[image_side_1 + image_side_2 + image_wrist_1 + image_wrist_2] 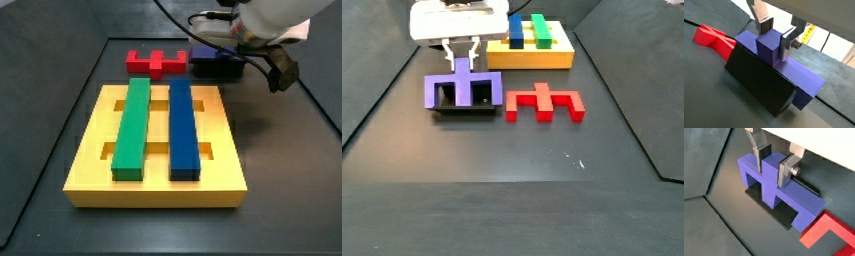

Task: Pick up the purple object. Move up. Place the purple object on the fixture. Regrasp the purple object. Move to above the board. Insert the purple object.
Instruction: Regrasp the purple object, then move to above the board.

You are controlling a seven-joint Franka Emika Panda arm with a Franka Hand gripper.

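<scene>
Purple, matte and blocky: purple object (777,188), an E-like piece with a long bar and three square prongs, seen in both wrist views and again at (462,92). Resting on the fixture (761,85), a dark bracket with a flat black face and a base plate (784,217) showing under the prongs. Leaning against that upright face, bar at the back, prongs toward the plate.

Gripper (775,162) directly over the piece, flat silver fingers (787,42) with dark pads either side of the middle prong (769,47). Pads pressed against the prong's two faces, so clamped on it, not spread wide. Same grasp visible from the side at (465,62), white gripper body above, fingers reaching down onto the centre prong.

Red object (543,100) of the same three-pronged shape, lying flat on the dark grey tabletop (502,170), just beside the fixture but apart from the purple piece; one corner visible at (712,37) and (827,230).

Yellow board (160,150) well apart from the fixture, smooth and box-like, with a green bar (131,125) and a blue bar (182,128) seated lengthwise in its slots. Purple piece mostly hidden behind the arm at (203,55).
</scene>
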